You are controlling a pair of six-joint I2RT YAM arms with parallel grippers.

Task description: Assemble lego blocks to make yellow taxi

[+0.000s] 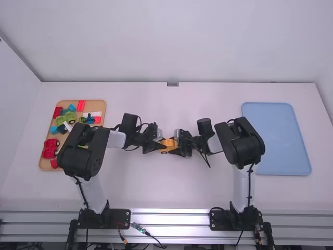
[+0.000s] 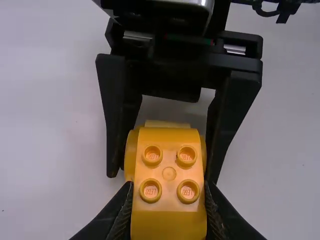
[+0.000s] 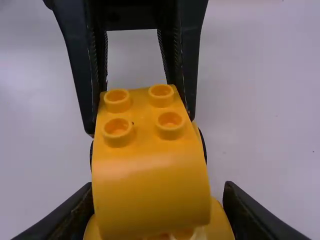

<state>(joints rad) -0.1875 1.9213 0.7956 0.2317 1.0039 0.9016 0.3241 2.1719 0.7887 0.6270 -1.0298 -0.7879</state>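
In the high view my left gripper and right gripper meet mid-table at one small yellow car body. My left gripper is shut on the yellow cabin block, whose four studs face the camera. Beyond it, the right gripper's fingers flank a wider yellow base. From the right wrist, the cabin block covers much of the base, and my right gripper is shut on that base's sides. A dark wheel peeks out. How firmly block and base are joined is hidden.
At the far left, partly under the left arm, a wooden tray holds several red, green, blue and white pieces. A blue tray lies on the right, beyond the right arm's elbow. The white table surrounds both grippers.
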